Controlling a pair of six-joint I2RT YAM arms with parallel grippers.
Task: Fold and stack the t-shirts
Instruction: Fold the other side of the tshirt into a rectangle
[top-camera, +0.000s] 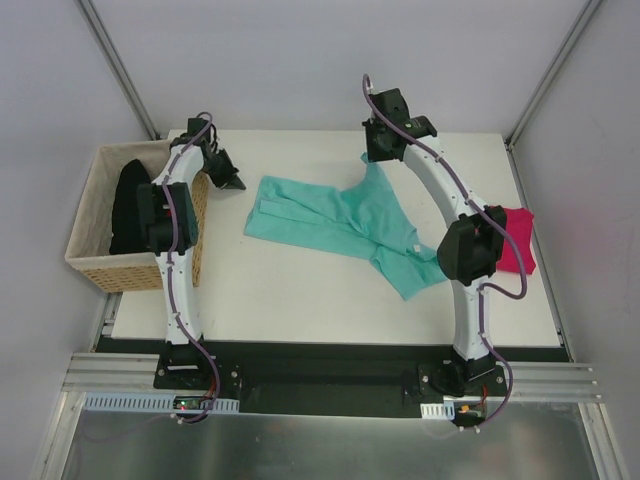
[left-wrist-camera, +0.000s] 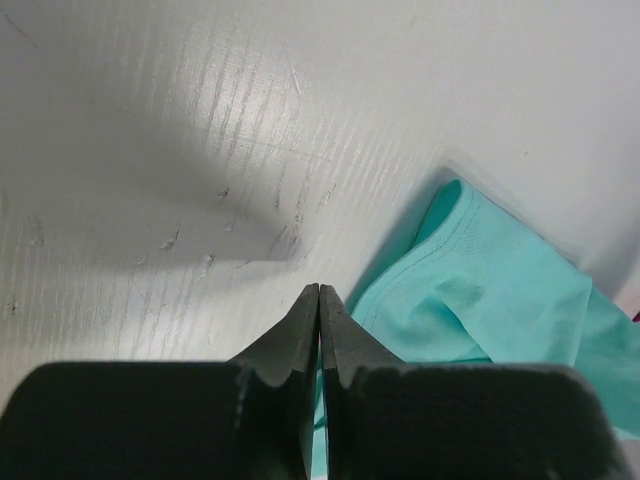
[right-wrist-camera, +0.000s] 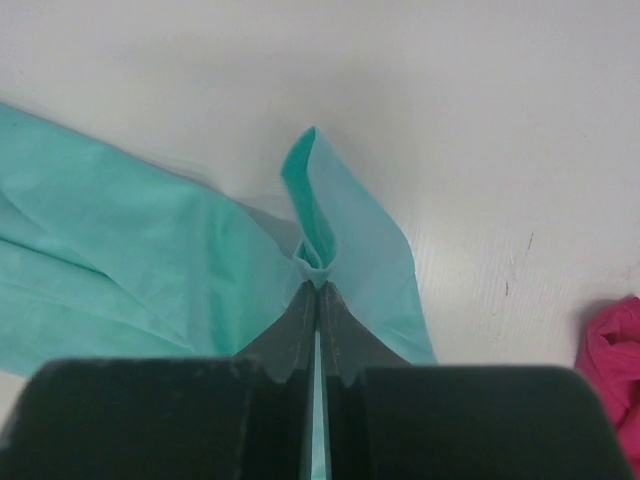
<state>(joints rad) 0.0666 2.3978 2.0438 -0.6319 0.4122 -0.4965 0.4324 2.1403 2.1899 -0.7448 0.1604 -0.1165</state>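
Lying crumpled across the middle of the worktop, the teal-green t-shirt has its far edge drawn up into a peak. The right fingers are pressed fully together on that peak, with a small fold of teal cloth pinched at their tips. From above, they sit at the shirt's far side with the cloth rising to meet them. The rest of the shirt spreads over the worktop, one end toward the left and another toward the near right. The left fingers are also closed tight, tip against tip, with nothing between them. They hang over bare worktop just beside the shirt's left end, not touching it. The magenta-pink t-shirt lies bunched at the worktop's right edge, partly hidden behind the right arm. A black t-shirt sits inside the woven basket at the left edge, next to the left arm.
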